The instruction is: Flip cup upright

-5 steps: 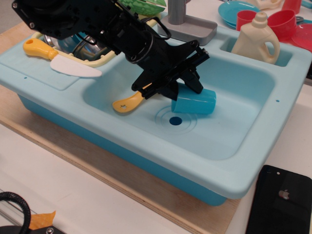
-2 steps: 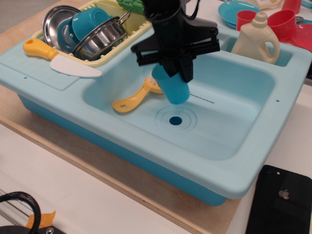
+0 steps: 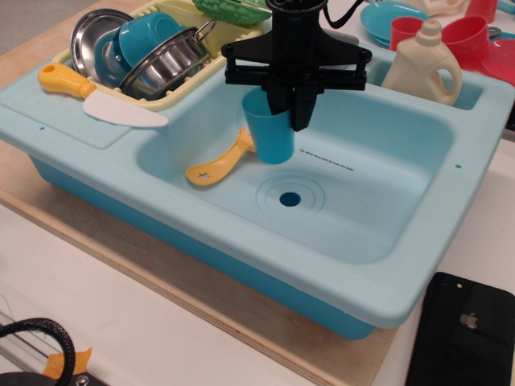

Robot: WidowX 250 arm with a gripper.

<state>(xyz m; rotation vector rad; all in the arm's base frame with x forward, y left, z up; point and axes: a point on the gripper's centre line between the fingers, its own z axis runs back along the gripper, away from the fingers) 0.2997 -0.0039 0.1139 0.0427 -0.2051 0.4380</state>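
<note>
The cup (image 3: 271, 135), a small teal-blue tumbler, stands upright with its mouth up in the back left part of the pale blue sink (image 3: 378, 217). My black gripper (image 3: 290, 111) comes straight down from above and is shut on the cup's rim on its right side. The cup's base is at or just above the sink floor; I cannot tell whether it touches. The cup sits just behind and left of the drain (image 3: 290, 199).
A yellow utensil (image 3: 216, 166) lies in the sink just left of the cup. A dish rack (image 3: 153, 56) with steel bowls and another teal cup stands back left, beside a yellow-handled knife (image 3: 96, 98). A cream bottle (image 3: 425, 64), red cups (image 3: 463, 36) and a black phone (image 3: 463, 338) are at right.
The cup went from lying on its side by the drain to hanging tilted in the gripper, and now it is upright; the gripper turned to vertical and moved mostly up.
</note>
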